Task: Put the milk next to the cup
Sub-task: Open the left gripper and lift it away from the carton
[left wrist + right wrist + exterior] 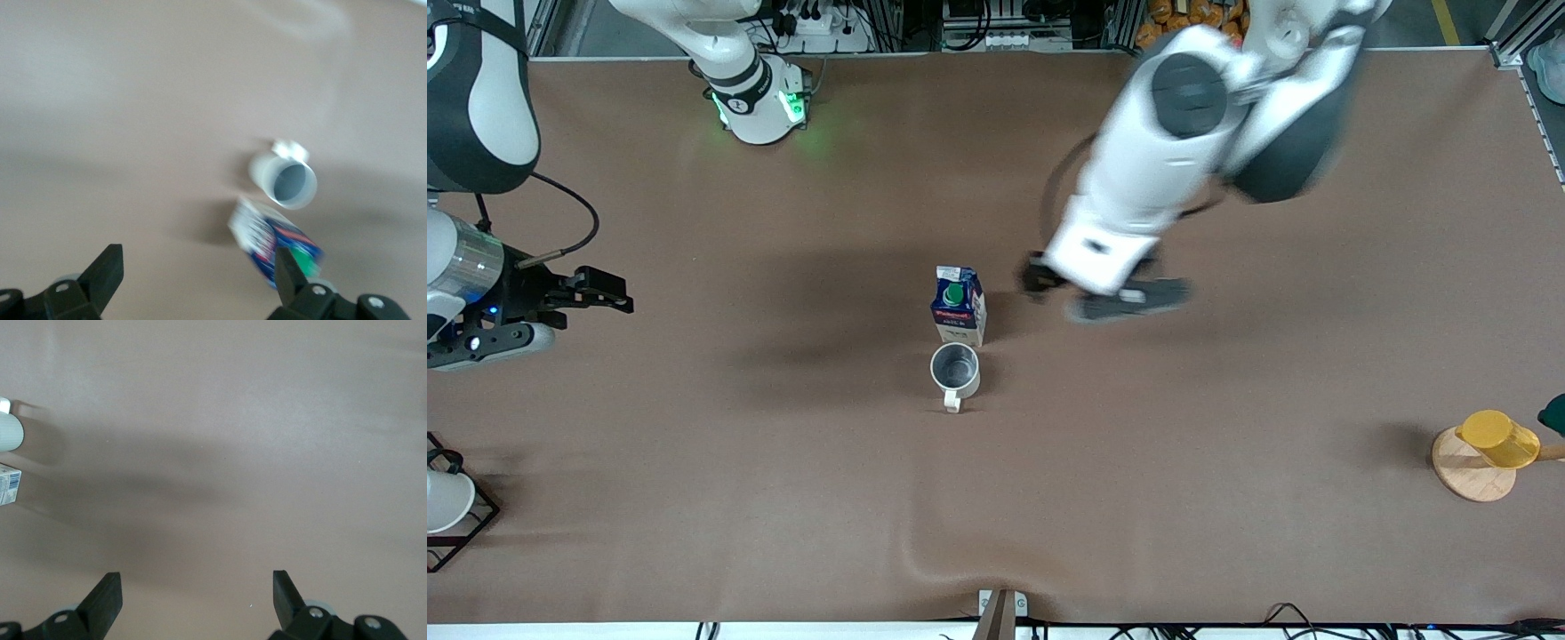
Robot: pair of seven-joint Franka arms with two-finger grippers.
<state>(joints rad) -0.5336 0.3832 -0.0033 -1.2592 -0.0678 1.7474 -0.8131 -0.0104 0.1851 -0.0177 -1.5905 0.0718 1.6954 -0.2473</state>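
Front view: milk carton (959, 305) stands upright mid-table, w/ the mug (955, 369) just beside it, nearer the camera; they look touching or nearly so, can't tell which. Mug handle points toward the camera. Left gripper (1107, 293) is up in the air over bare table, just beside the carton toward the left arm's end, fingers spread apart, holding nothing. Left wrist view shows the same: both fingers (100, 277) wide apart, carton (277, 243) and mug (285, 180) below, side by side. Right gripper (591, 292) hangs over the table edge at the right arm's end, well apart from carton and mug; that arm waits. Right wrist view: fingers (103, 600) apart, nothing between them, only brown table (233, 453) underneath. Yellow cup (1498, 438) sits on a round wooden disc (1467, 476) at the left arm's end.
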